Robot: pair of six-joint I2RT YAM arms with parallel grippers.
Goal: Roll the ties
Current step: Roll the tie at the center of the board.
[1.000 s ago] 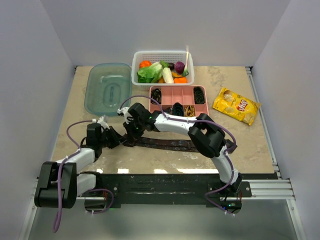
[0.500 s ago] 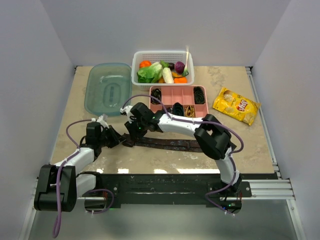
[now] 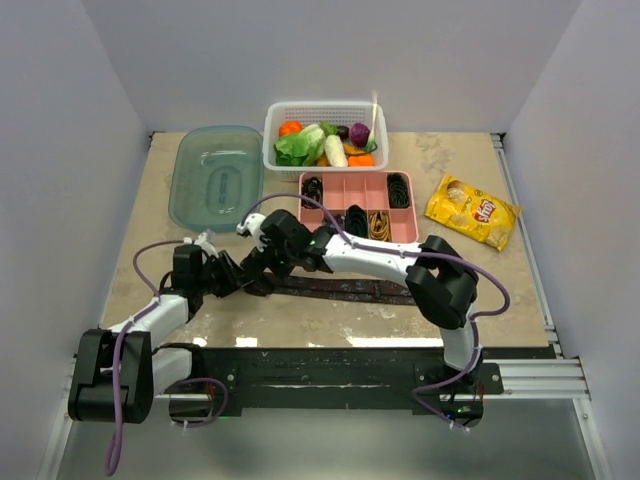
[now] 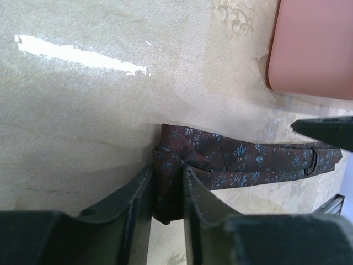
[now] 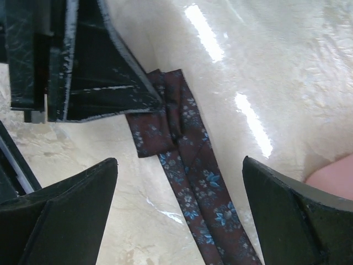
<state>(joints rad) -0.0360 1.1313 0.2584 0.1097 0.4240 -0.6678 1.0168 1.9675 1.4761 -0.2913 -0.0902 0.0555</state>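
left pincer (image 4: 167, 190) pinches the folded end of the tie (image 4: 248, 160); right pincer (image 5: 179, 163) spread wide just above it. best: hold fold tight, roll squarely along the tie.

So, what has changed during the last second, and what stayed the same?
The right gripper opened wide and rose a little. It now hangs open over the maroon tie. The left gripper still pinches the tie's folded end. The tie's long part, the pink tray and the chip bag did not move.
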